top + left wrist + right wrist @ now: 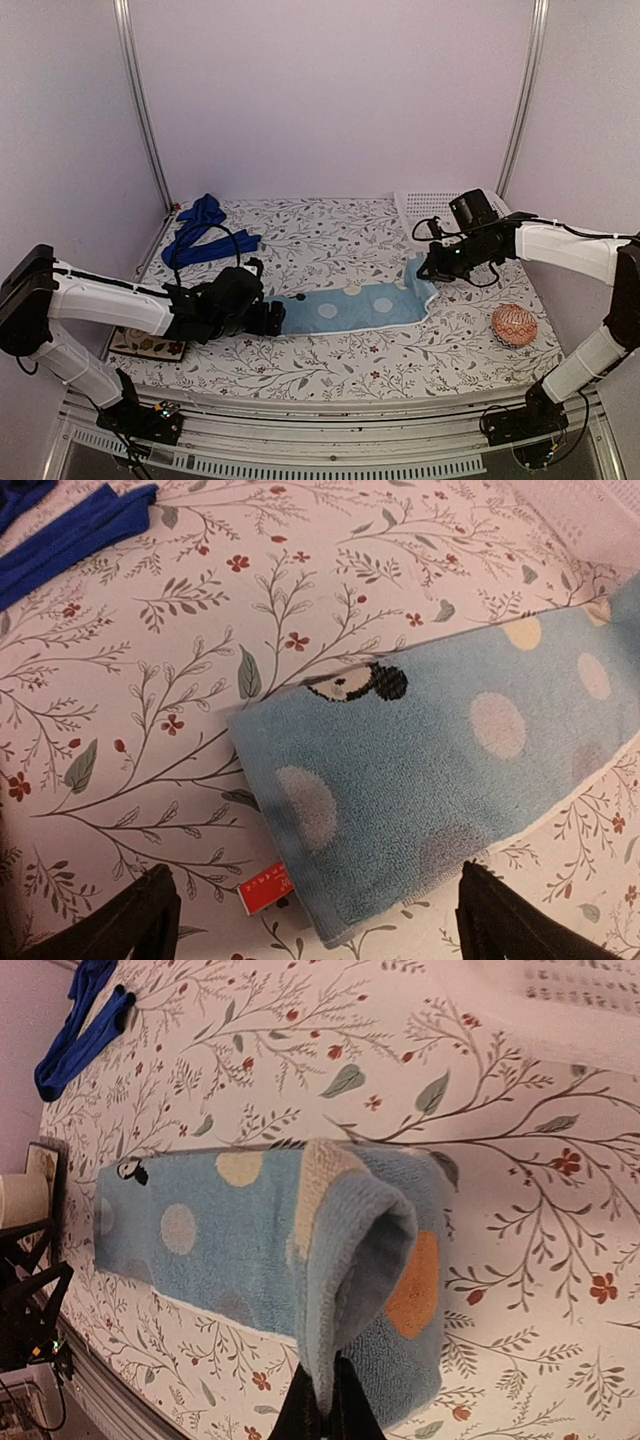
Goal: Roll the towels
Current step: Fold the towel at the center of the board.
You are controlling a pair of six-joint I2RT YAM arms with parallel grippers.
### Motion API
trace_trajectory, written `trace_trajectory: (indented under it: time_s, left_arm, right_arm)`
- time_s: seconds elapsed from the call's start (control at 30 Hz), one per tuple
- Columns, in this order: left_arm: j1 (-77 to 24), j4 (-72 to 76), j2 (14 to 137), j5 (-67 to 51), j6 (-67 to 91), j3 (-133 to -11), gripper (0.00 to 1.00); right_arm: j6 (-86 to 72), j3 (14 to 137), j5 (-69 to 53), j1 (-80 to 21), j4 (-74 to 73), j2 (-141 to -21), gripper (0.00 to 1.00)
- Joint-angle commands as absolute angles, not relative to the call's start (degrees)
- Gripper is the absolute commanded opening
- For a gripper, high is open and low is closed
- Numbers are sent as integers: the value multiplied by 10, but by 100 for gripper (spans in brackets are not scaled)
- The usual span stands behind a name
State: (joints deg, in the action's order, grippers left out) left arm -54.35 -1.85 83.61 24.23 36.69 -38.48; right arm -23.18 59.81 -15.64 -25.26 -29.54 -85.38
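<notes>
Pinching the light-blue towel [350, 308] at its right end, the right gripper [432, 268] holds it curled over. The left gripper [275, 318], fingers spread wide, sits at the left end; the royal-blue towel [200, 235] lies bunched far left.

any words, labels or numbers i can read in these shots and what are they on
Nothing here can be read.
Small red sewn tag at the left edge of the light-blue spotted terry towel: white lettering, too small and blurred to read.
Small black-and-white cartoon figure on the same towel: a picture, no words.
No other lettering shows in any view.
</notes>
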Motion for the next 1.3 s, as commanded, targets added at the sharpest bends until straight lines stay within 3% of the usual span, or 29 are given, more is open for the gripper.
trace_trajectory:
  time_s: [0.0,0.7,1.27]
  left_arm:
    - [-535,-39,807,268,359,-392,97]
    - [-504,-82,717,289,366,-347,97]
    - [-503,-88,693,283,371,-329,97]
  right_arm:
    - [-249,641,-192,-311,-295,-899,2]
    - [-279,874,-216,-473,-283,-1118,2]
    - [-319,948,-225,-492,-230,-1207,2]
